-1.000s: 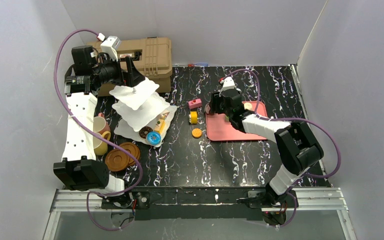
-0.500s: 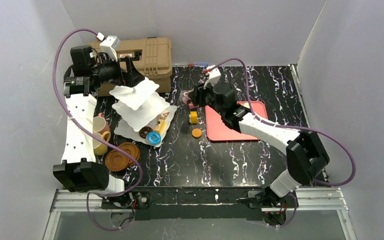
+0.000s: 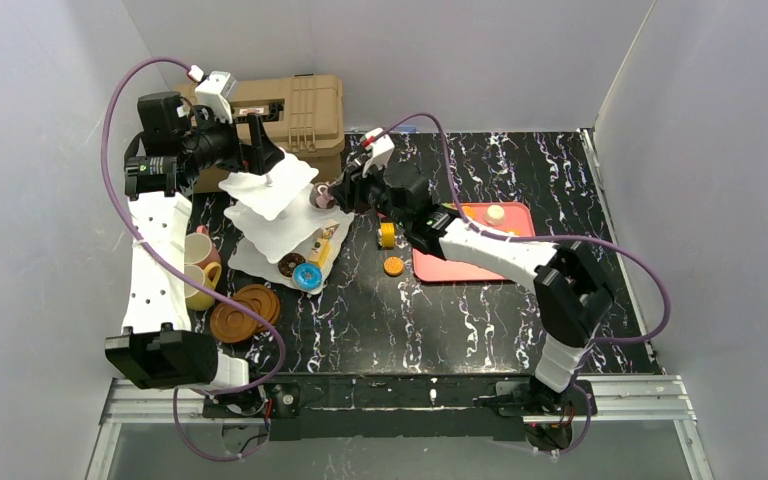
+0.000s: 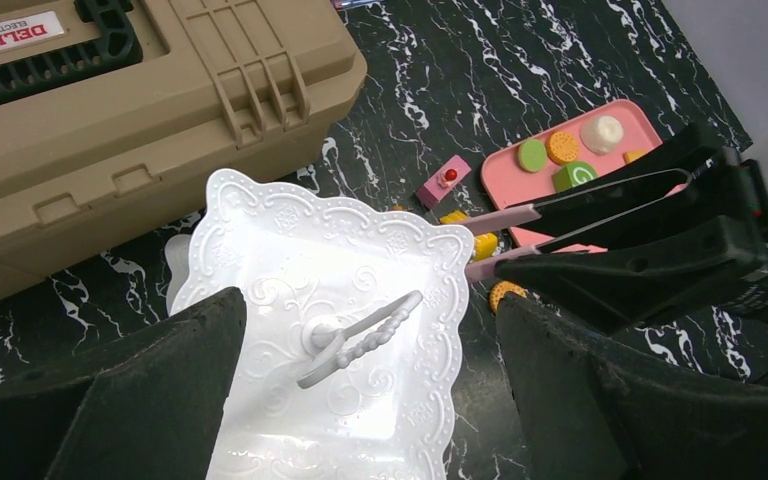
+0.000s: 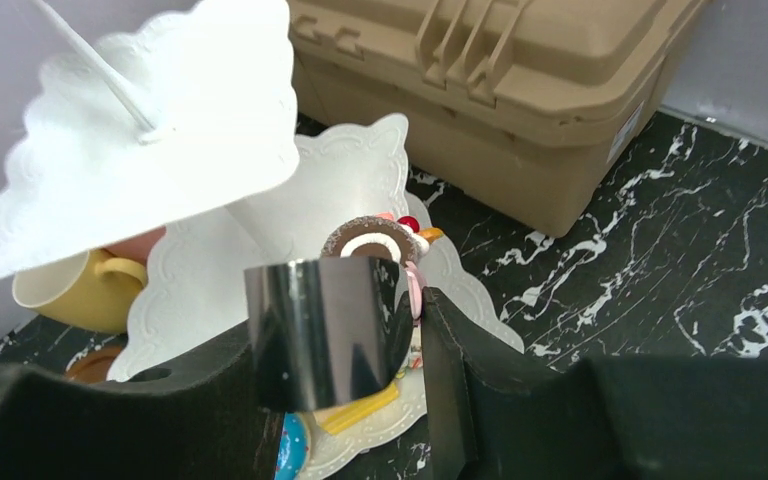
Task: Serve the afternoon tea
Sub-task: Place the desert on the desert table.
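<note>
The white three-tier stand (image 3: 280, 215) rises at the left, with a chocolate donut (image 3: 288, 265) and a blue donut (image 3: 308, 278) on its bottom plate. My left gripper (image 4: 368, 312) hangs open over the top plate (image 4: 320, 250), one finger on each side of the wire loop (image 4: 360, 335) and touching nothing. My right gripper (image 5: 335, 330) is shut on the shiny metal bend of tongs (image 5: 325, 325), whose pink arms (image 4: 500, 215) reach under the top plate. A brown-rimmed pastry (image 5: 368, 240) shows at their far end. I cannot tell whether it is gripped.
The tan hard case (image 3: 295, 115) stands behind the stand. Pink (image 3: 200, 248) and yellow (image 3: 198, 290) cups and brown saucers (image 3: 245, 310) sit at its left front. Several pastries lie on the pink-red tray (image 3: 460, 255). A yellow pastry (image 3: 388, 235) and an orange cookie (image 3: 393, 266) lie on the table.
My right arm has swung left from over the tray to the stand, carrying the tongs. The left gripper has stayed open above the top plate.
</note>
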